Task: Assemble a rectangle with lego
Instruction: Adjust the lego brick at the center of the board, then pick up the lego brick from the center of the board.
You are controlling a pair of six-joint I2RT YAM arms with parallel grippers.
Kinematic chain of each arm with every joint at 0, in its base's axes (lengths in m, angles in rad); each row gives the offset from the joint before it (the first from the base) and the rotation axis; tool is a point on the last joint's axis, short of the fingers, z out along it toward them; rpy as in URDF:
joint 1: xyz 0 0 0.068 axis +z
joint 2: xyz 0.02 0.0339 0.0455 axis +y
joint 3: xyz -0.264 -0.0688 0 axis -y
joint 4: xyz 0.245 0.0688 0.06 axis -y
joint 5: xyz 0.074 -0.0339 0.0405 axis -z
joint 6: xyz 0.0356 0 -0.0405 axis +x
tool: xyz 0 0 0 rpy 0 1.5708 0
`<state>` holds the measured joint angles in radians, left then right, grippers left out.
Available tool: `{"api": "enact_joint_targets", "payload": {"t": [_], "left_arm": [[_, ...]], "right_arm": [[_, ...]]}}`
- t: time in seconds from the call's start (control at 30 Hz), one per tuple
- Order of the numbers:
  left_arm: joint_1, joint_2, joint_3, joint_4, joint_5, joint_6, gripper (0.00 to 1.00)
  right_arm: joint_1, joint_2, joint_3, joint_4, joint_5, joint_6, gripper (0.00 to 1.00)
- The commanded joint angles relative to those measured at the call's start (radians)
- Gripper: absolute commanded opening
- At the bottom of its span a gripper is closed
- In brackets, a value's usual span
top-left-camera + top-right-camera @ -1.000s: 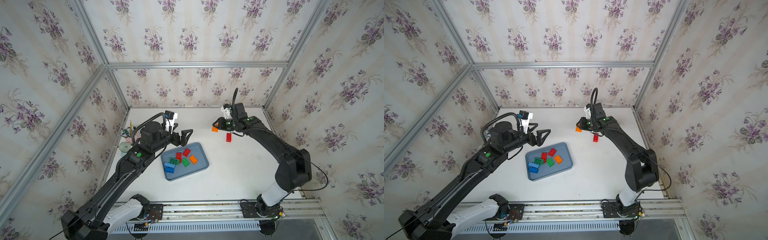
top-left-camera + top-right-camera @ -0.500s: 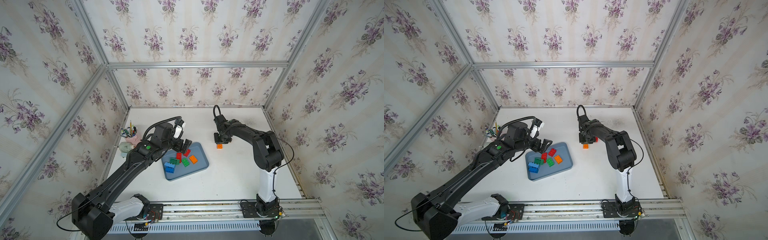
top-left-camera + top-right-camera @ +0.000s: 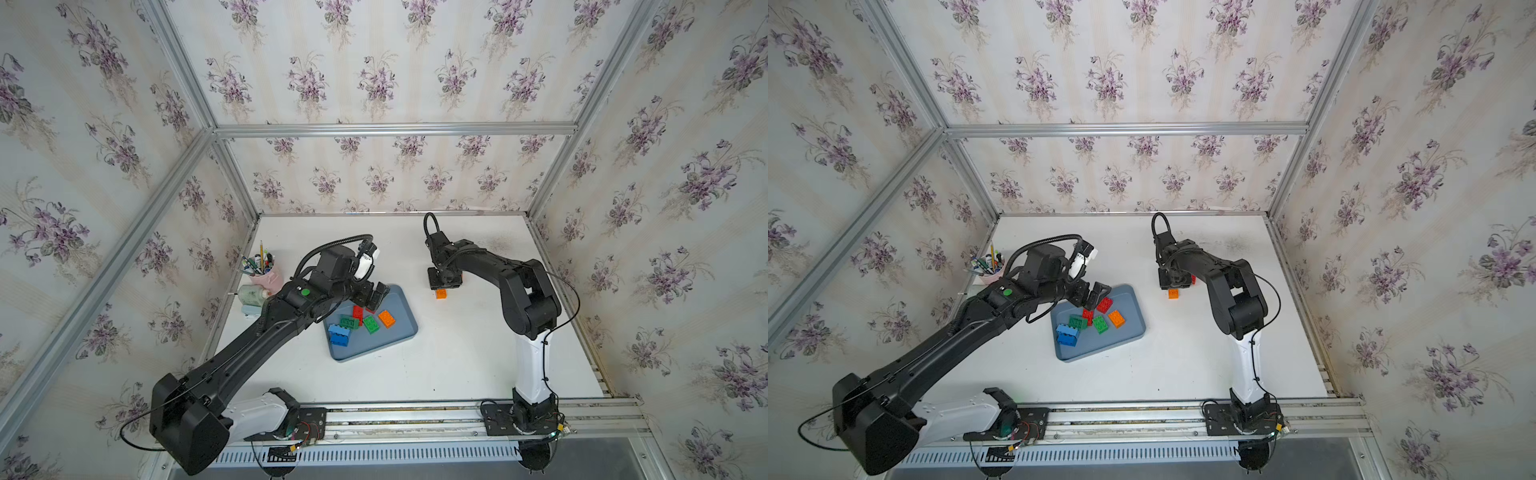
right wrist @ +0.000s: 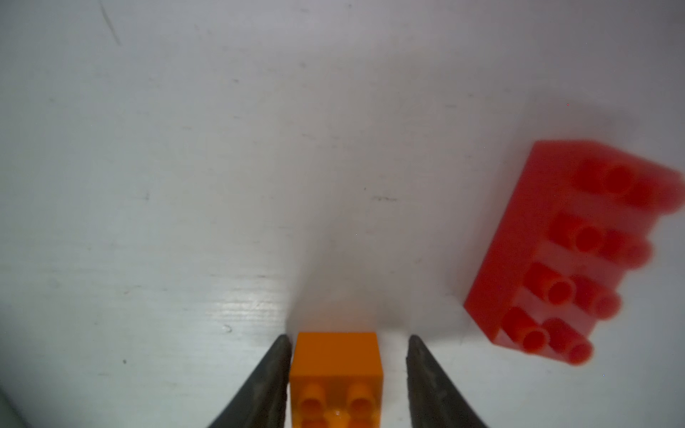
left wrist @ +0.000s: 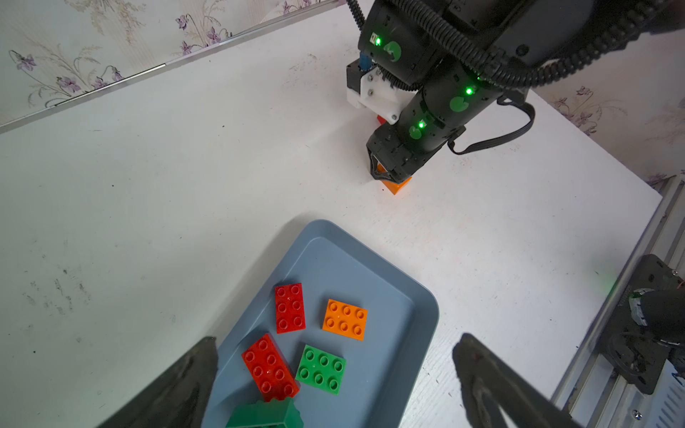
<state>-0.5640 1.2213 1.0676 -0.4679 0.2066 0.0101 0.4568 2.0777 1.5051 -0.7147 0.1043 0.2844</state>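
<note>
The right gripper (image 4: 348, 338) sits open around the small orange plastic brick (image 4: 335, 365); pulling up crooked could nudge it off its spot.

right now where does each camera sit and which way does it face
Top views: high above the base rail, facing down on the table; both arms whole.
Left wrist: above the tray, facing the right arm; the open left gripper shows.
Right wrist: low over the table, facing the small orange brick inside the open right gripper.
Shared: both wrist views show that brick.
</note>
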Motion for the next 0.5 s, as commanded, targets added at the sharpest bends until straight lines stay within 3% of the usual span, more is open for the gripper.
{"api": "enact_joint_targets", "payload": {"t": [0.0, 0.2, 0.33, 0.47], "left_arm": [[-0.031, 0.013, 0.004, -0.025, -0.072, -0.065, 1.0], [0.001, -0.032, -0.031, -0.049, -0.168, -0.213, 1.0], [0.153, -0.099, -0.045, -0.081, -0.166, -0.325, 1.0], [0.289, -0.151, -0.09, -0.082, -0.129, -0.356, 1.0]], "right_arm": [[-0.001, -0.053, 0.003, -0.011, 0.03, -0.01, 0.58], [0.067, -0.212, -0.01, 0.003, -0.004, -0.041, 0.59], [0.192, -0.292, -0.026, 0.021, -0.057, -0.06, 0.58], [0.297, -0.315, -0.031, 0.057, -0.097, -0.043, 0.56]]}}
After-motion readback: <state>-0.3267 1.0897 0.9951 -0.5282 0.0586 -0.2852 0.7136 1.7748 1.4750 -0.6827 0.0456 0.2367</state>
